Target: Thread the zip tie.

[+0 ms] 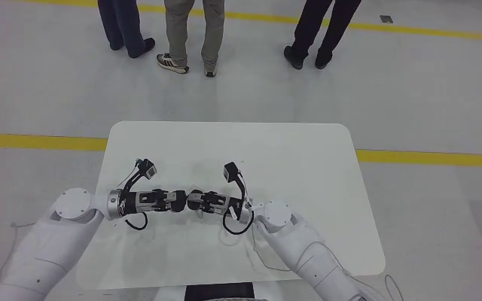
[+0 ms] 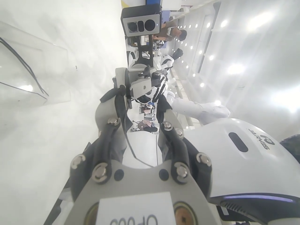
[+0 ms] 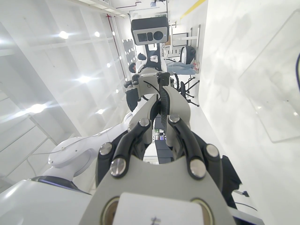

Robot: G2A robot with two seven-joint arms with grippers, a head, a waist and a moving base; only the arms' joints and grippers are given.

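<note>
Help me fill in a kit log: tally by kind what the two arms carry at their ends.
Pincers: 2, the left pincer and the right pincer
Wrist cameras: 2, the right arm's and the left arm's
Zip tie, black, in the right pincer: 1
Total: 5

The zip tie (image 3: 164,104) is seen as black plastic, ridged along its strap. The right gripper (image 3: 161,88) is made of matt grey metal plate with shiny screws. The desk (image 1: 316,158) is finished smooth and matt; the clear sheet (image 3: 269,83) is glossy plastic.
</note>
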